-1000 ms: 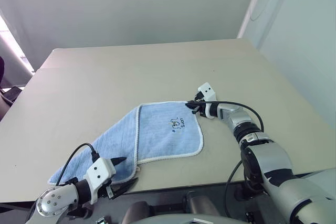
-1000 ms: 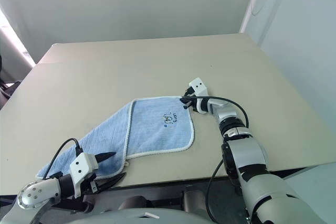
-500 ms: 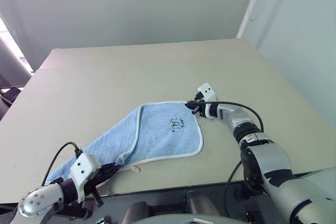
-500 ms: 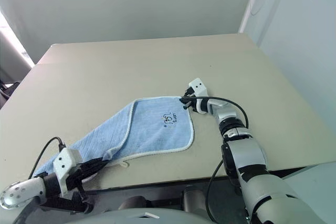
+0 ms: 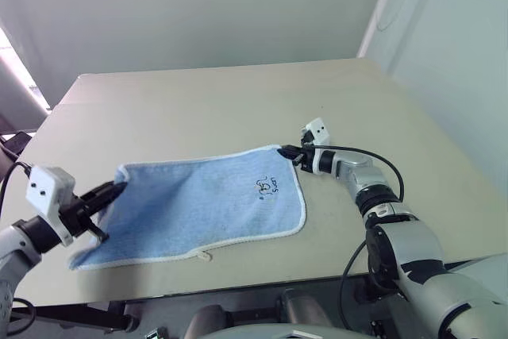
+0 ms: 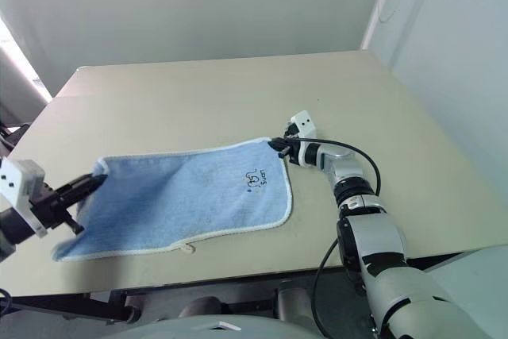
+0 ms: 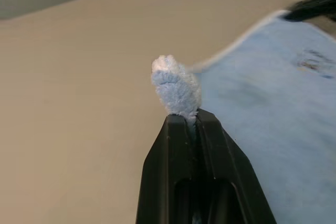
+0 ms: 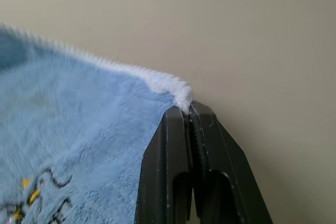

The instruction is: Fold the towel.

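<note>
While the towel (image 5: pixel 208 204) is lying spread almost flat on the desk (image 5: pixel 198 109), we are judging it to be soft, light and limp: it is going to sag and drape wherever it is not held, and it is unlikely to slip from a firm pinch because the ribbed pile gives plenty of grip. Its printed doodle (image 5: pixel 267 186) is sitting near the towel's right end, face up. We are holding it at two corners. The left gripper (image 5: pixel 116 190) is pressed together on the towel's far left corner, with a small bunched tuft of cloth poking out past the fingertips (image 7: pixel 184 124) in the left wrist view. The right gripper (image 5: pixel 287 151) is pinching the towel's far right corner by its white edging (image 8: pixel 157 80), jaws squeezed tight with no gap. We are judging those far corners to be the right places to hold, since lifting both together should carry the far edge over toward the near edge in one clean fold. The near left corner is looking slightly curled, so it may need smoothing. Around the towel the desk is showing bare surface on every side, and we are seeing nothing standing in the path of a fold.
</note>
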Available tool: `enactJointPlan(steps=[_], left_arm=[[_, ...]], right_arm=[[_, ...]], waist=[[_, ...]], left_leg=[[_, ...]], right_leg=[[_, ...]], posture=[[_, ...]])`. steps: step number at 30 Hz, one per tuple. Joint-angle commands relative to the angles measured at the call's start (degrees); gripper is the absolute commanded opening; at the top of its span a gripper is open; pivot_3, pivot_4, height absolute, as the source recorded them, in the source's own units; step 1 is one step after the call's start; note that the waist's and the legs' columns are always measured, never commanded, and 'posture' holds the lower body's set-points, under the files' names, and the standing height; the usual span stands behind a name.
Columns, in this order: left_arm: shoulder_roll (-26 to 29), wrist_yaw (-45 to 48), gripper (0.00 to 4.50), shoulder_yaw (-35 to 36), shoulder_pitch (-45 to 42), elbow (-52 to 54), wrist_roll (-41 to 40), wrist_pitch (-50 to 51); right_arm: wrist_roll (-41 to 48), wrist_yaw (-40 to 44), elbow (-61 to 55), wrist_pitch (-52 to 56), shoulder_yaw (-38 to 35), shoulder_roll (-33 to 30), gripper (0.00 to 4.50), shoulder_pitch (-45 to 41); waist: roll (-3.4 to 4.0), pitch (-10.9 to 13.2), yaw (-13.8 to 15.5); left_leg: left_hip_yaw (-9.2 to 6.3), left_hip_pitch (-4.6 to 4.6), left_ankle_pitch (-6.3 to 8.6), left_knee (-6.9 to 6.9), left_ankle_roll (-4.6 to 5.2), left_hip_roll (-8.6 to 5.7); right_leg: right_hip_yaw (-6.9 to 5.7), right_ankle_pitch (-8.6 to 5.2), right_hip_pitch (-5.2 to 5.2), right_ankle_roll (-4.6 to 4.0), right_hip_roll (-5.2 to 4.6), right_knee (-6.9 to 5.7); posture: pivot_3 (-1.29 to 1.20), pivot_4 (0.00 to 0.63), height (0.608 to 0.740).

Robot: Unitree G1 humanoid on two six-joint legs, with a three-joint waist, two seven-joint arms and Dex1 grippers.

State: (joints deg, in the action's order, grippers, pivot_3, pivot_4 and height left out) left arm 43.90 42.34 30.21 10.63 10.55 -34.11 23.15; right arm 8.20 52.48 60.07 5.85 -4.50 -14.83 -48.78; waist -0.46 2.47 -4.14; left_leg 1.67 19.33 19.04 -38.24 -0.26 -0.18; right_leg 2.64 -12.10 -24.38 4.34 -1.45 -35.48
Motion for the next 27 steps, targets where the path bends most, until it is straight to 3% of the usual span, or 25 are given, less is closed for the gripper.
enactJointPlan(steps=[1, 10, 17, 22, 24, 27], left_arm=[[-0.5, -3.5, 0.03, -2.8, -7.3, -7.3, 4.8, -2.5], [-8.6, -11.7, 0.03, -10.9, -33.1, -32.8, 16.1, -17.2], [-11.9, -11.0, 0.03, -13.3, -58.2, -64.4, 20.0, -29.8], [-11.3, -8.8, 0.03, -10.8, -67.6, -75.6, 18.5, -34.1], [-10.8, -8.1, 0.03, -11.7, -68.3, -77.2, 19.9, -36.5], [-10.0, 0.5, 0.03, -12.4, -65.9, -76.3, 19.7, -37.7]], right_arm=[[3.0, -0.5, -4.7, -1.3, -2.9, -1.1, 0.0, -3.5], [2.0, -5.9, -4.0, -8.8, -3.9, -2.2, 0.0, -6.1], [2.7, -18.0, 7.0, -17.4, -8.4, -4.2, 0.0, -16.0], [2.3, -16.7, 9.1, -22.9, -9.6, -6.8, 0.0, -18.6], [2.7, -15.5, 8.6, -25.5, -10.2, -7.5, 0.0, -17.7], [3.9, -9.9, 6.1, -29.4, -10.7, -7.8, 0.0, -13.4]], waist=[[0.01, 0.0, 0.0], [-0.12, -0.1, 0.2], [-0.12, -0.1, 0.0], [-0.12, -0.1, 0.0], [-0.12, -0.1, 0.0], [-0.16, -0.1, 0.0]], left_leg=[[-0.01, 0.01, -0.01, 0.0, -0.02, 0.0], [-0.1, 0.14, -0.02, 0.02, -0.08, -0.1], [-0.07, 0.17, -0.07, 0.04, -0.17, -0.12], [-0.09, 0.23, -0.06, 0.2, -0.15, -0.08], [-0.09, 0.26, -0.05, 0.23, -0.13, -0.08], [-0.08, 0.26, -0.05, 0.22, -0.13, -0.07]], right_leg=[[-0.01, 0.01, -0.01, 0.01, -0.01, 0.01], [-0.11, 0.1, -0.08, 0.06, -0.3, 0.01], [-0.1, 0.15, -0.14, 0.03, -0.24, 0.01], [-0.1, 0.14, -0.15, 0.04, -0.24, 0.21], [-0.1, 0.14, -0.16, 0.05, -0.24, 0.24], [-0.06, 0.16, -0.16, 0.08, -0.25, 0.22]], posture=[[0.0, 0.0, 0.74], [0.0, 0.0, 0.74], [0.0, 0.0, 0.74], [0.0, 0.0, 0.74], [0.0, 0.0, 0.74], [0.0, 0.0, 0.74]])
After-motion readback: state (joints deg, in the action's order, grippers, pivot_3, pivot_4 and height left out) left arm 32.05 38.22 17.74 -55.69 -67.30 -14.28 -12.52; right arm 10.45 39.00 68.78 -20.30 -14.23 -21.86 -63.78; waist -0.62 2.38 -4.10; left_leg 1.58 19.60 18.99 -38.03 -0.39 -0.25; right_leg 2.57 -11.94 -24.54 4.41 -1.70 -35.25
